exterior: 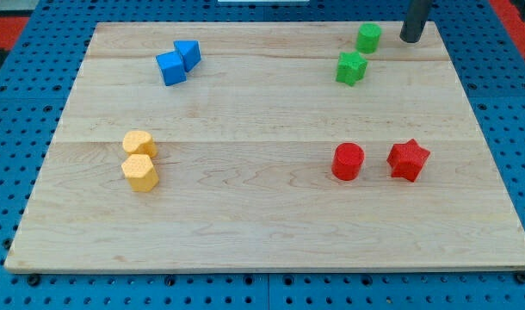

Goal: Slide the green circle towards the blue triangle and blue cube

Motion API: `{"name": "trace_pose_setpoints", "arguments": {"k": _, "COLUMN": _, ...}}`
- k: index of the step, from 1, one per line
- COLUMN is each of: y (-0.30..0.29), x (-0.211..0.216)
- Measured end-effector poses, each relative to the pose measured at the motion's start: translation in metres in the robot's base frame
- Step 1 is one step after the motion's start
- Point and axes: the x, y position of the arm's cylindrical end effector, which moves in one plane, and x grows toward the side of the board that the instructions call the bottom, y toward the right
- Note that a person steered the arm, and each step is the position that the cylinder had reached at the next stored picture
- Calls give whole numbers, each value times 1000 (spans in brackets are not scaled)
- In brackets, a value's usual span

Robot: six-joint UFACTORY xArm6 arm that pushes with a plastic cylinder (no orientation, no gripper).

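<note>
The green circle (369, 37) sits near the view's top right of the wooden board (262, 215). A green star (351, 67) lies just below it. The blue cube (171, 68) and the blue triangle (188, 54) touch each other at the view's top left. My tip (410, 39) is at the view's top right, just right of the green circle, with a small gap between them.
A red cylinder (348, 161) and a red star (408, 159) sit at the right centre. Two yellow blocks (139, 144) (141, 172) sit together at the left centre. Blue pegboard surrounds the board.
</note>
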Motion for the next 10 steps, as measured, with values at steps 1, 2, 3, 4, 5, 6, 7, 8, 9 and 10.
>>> {"name": "trace_pose_setpoints", "arguments": {"k": 1, "y": -5, "x": 0}}
{"name": "trace_pose_setpoints", "arguments": {"k": 2, "y": -52, "x": -2}}
{"name": "trace_pose_setpoints", "arguments": {"k": 3, "y": -93, "x": -2}}
{"name": "trace_pose_setpoints", "arguments": {"k": 4, "y": -130, "x": -2}}
{"name": "trace_pose_setpoints", "arguments": {"k": 5, "y": -171, "x": -4}}
{"name": "trace_pose_setpoints", "arguments": {"k": 6, "y": -208, "x": -8}}
{"name": "trace_pose_setpoints", "arguments": {"k": 7, "y": -246, "x": -14}}
{"name": "trace_pose_setpoints", "arguments": {"k": 8, "y": -284, "x": -20}}
{"name": "trace_pose_setpoints", "arguments": {"k": 9, "y": -295, "x": -21}}
{"name": "trace_pose_setpoints", "arguments": {"k": 10, "y": -285, "x": -14}}
